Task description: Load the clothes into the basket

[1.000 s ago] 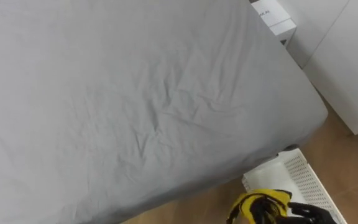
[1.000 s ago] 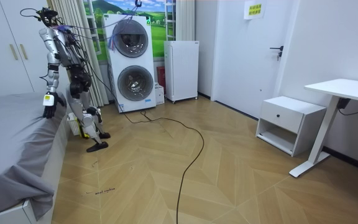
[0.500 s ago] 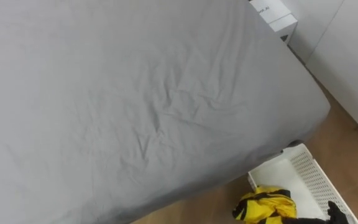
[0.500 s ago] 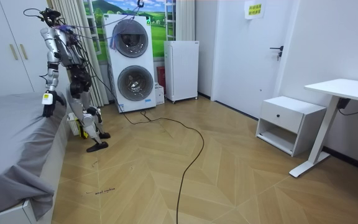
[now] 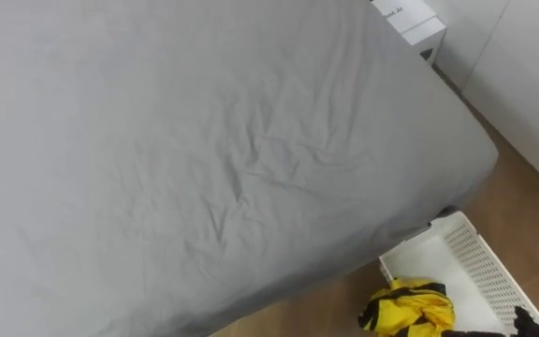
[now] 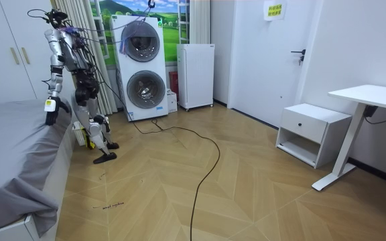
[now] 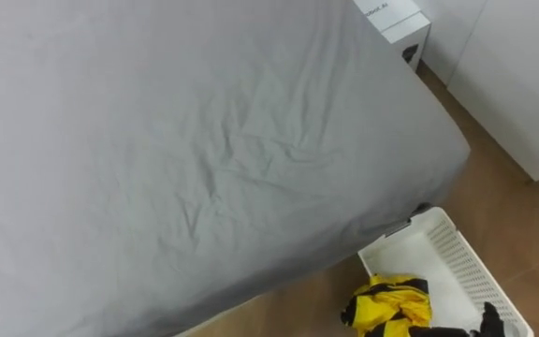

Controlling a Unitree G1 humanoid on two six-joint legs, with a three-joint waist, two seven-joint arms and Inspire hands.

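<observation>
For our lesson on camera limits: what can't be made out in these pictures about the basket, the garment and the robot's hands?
1. Whether the right hand grips the yellow garment: eye views, cut off by the bottom edge.
2. The near end of the basket: eye views, same edge.
3. The hand hanging by the bed in the room view, left or right: too small.

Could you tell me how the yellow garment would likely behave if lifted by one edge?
The garment lies crumpled in soft folds at the edge of the basket, so it is probably floppy and would hang and unfold. It looks like thin cloth, so it is likely light. A trailing part might catch on the rim.
</observation>
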